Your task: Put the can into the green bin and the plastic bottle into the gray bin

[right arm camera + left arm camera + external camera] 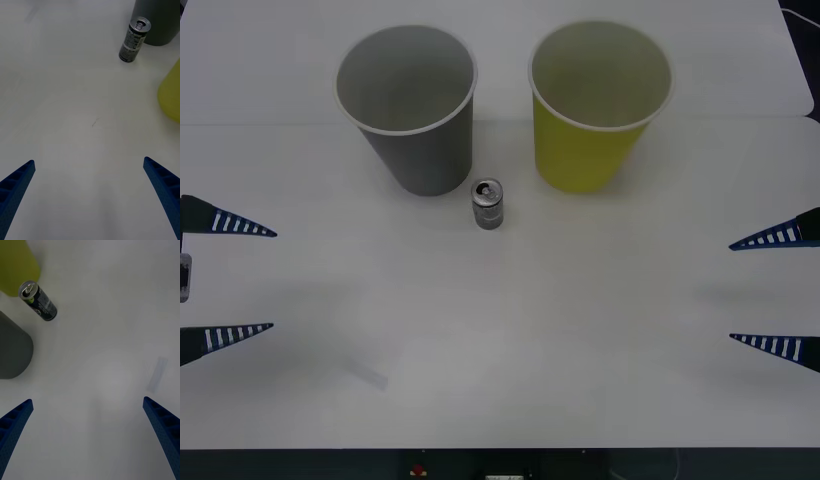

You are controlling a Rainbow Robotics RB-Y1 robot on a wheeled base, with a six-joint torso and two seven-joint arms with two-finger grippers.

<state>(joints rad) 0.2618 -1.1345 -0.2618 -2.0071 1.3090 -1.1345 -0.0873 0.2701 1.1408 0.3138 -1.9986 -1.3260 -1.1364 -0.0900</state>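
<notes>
A small silver can (487, 203) with a dark label stands upright on the white table, just in front of the gap between the two bins. The gray bin (420, 150) is at the back left and the green bin (585, 150) at the back right, both upright. The plastic bottle is out of view. My left gripper (272, 280) is open at the table's left edge, and my right gripper (730, 292) is open at the right edge, both far from the can. The right wrist view has the can (134, 39) ahead of my open gripper (89, 160). In the left wrist view the can (39, 302) lies beyond my open gripper (87, 400).
The white table (500, 330) stretches wide and bare between the two grippers. A faint pale strip (368, 375) lies on it near the front left, also seen as a strip (156, 373) in the left wrist view.
</notes>
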